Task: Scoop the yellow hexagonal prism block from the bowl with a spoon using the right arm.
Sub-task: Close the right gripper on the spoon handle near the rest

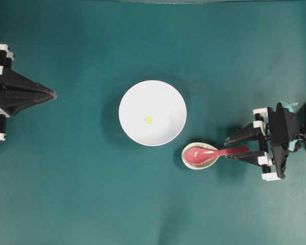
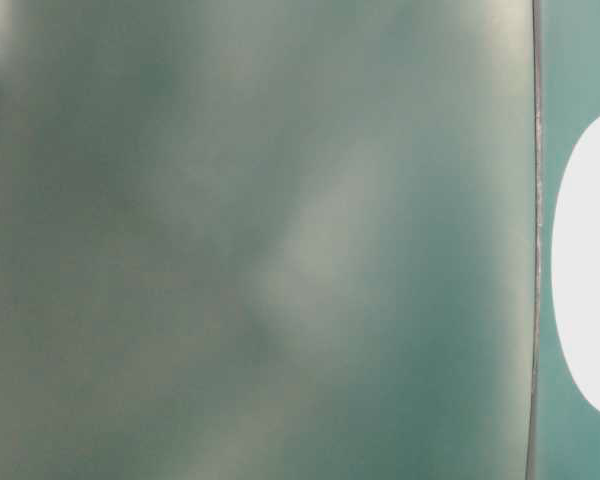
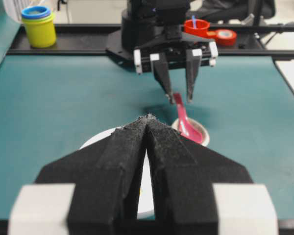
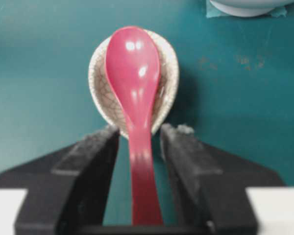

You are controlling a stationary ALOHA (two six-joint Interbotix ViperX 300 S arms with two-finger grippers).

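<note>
The white bowl [image 1: 163, 99] sits mid-table with the tiny yellow hexagonal prism block [image 1: 148, 120] lying inside it. To its lower right, the pink-red spoon [image 1: 209, 152] rests with its scoop in a small speckled spoon rest [image 1: 185, 153] and its handle pointing right. My right gripper [image 1: 228, 149] is open and straddles the handle. In the right wrist view the spoon [image 4: 133, 73] runs between the fingers [image 4: 95, 152] with teal mat showing on both sides. My left gripper [image 1: 53, 94] is shut and empty at the far left; in the left wrist view its tips [image 3: 148, 119] meet.
Beyond the table's far edge in the left wrist view stand stacked yellow and blue cups [image 3: 39, 24], a red cup [image 3: 198, 27] and a red tape roll [image 3: 225, 35]. The table-level view is a blur of teal with a white oval at its right edge.
</note>
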